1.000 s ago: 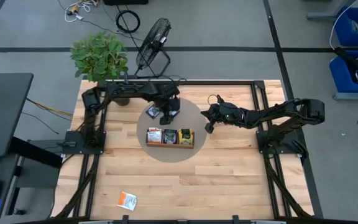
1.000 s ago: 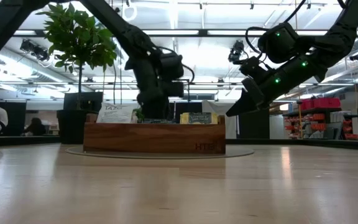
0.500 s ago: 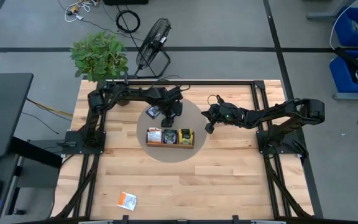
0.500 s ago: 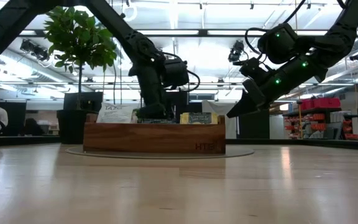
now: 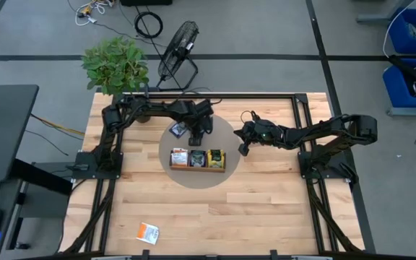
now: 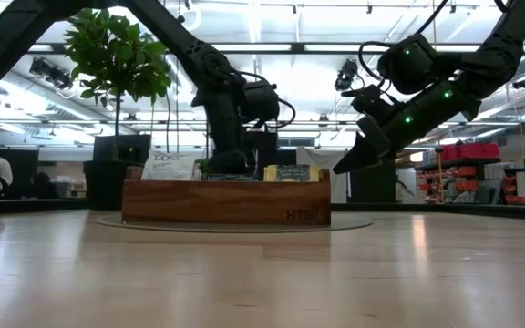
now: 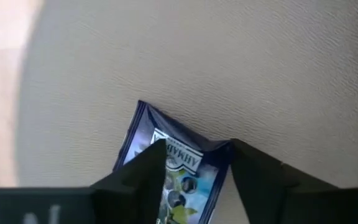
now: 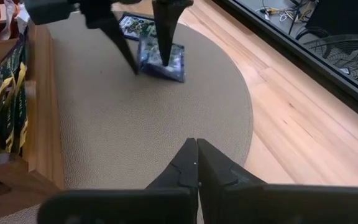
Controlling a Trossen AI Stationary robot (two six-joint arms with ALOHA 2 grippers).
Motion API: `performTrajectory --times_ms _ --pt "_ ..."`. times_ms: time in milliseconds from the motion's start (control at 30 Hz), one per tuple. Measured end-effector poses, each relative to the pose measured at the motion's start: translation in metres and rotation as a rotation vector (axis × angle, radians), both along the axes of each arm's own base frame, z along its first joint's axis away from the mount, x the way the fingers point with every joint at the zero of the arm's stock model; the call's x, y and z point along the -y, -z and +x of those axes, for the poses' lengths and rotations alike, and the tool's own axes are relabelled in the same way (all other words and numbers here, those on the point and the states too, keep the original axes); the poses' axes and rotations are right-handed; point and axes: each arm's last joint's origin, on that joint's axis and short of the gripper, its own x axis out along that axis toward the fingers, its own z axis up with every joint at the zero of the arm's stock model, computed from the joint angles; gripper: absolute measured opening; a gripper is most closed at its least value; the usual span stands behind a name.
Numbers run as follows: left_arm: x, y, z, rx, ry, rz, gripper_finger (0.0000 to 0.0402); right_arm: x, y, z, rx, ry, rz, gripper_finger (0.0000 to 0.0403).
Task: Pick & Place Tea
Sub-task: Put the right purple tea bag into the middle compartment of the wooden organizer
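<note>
A dark navy tea sachet point(image 7: 178, 163) lies on the round grey mat point(image 5: 226, 133) behind the wooden tray point(image 5: 197, 169). My left gripper point(image 5: 196, 135) stands over it with fingers pointing down and is closed in on it; this also shows in the right wrist view point(image 8: 149, 65). A second navy sachet point(image 8: 135, 26) lies flat just beyond it. The tray holds orange-and-white, navy and yellow-green sachets standing upright. My right gripper point(image 5: 241, 147) is shut and empty, above the mat's right part. My left gripper comes at the navy sachet from above, fingers pointing down. The sachet sits between the two fingertips point(image 7: 151, 168), whose gap is narrower than the sachet. Its far edge point(image 7: 219, 145) is buckled up between them. The sachet still lies on the mat.
One orange-and-white sachet point(image 5: 148, 232) lies alone near the table's front left. A potted plant point(image 5: 115, 65) stands at the far left corner, and a fan point(image 5: 178, 47) stands beyond the far edge. Bare wood lies in front of the tray.
My left arm's wrist has shifted a little toward the table's right edge, while its fingertips have stayed low at the navy sachet behind the tray.
</note>
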Motion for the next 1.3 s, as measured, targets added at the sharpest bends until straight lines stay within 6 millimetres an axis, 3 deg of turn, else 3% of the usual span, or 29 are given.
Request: performTrajectory --times_ms 467,767,967,1133,1300 --pt "0.005 -0.004 0.006 -0.017 0.041 0.098 0.0012 0.000 0.001 -0.001 -0.010 0.002 0.005 0.0007" --pt "0.011 -0.008 0.007 -0.063 0.057 0.204 0.0004 0.000 0.002 -0.001 -0.015 0.006 0.011 0.0009" --pt "0.019 -0.034 0.006 -0.022 0.067 0.291 0.0002 0.000 0.001 -0.001 -0.003 0.015 0.019 0.0019" --pt "0.041 -0.059 0.007 0.041 0.099 0.325 0.0001 0.000 0.000 0.000 0.006 0.014 0.018 0.0024" --pt "0.076 -0.067 0.013 0.052 0.170 0.381 0.0001 0.002 -0.002 0.000 0.027 0.015 0.016 0.0025"
